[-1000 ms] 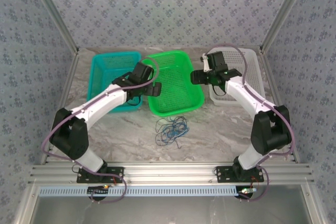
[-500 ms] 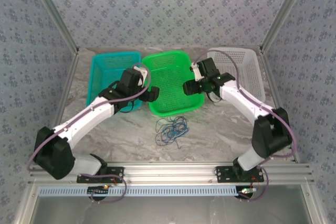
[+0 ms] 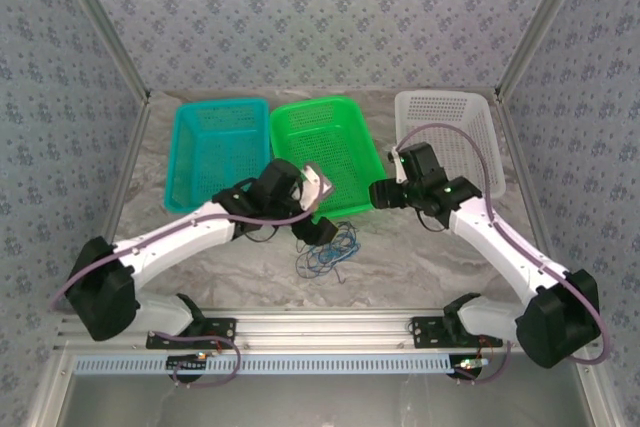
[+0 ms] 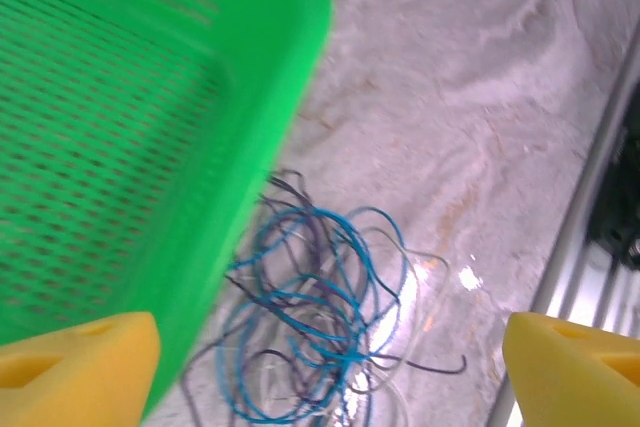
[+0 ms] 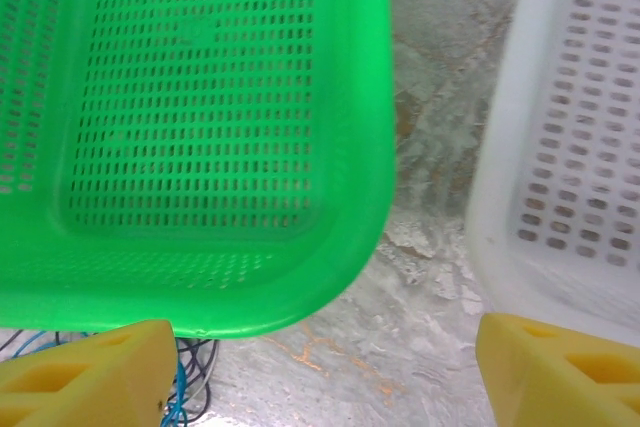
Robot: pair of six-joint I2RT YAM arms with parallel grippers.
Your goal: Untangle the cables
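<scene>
The cables (image 3: 325, 247) lie as a small loose tangle of thin blue, dark and pale wires on the table (image 3: 430, 257), just before the near rim of the green basket (image 3: 330, 147). I judge them very light, soft and springy, so a pull on one loop will probably drag the whole bundle, and a free outer strand seems a better place to take hold than the dense middle. The left gripper (image 4: 325, 372) hangs over the tangle and the right gripper (image 5: 320, 377) over the basket's near corner, both with fingers wide apart and empty.
</scene>
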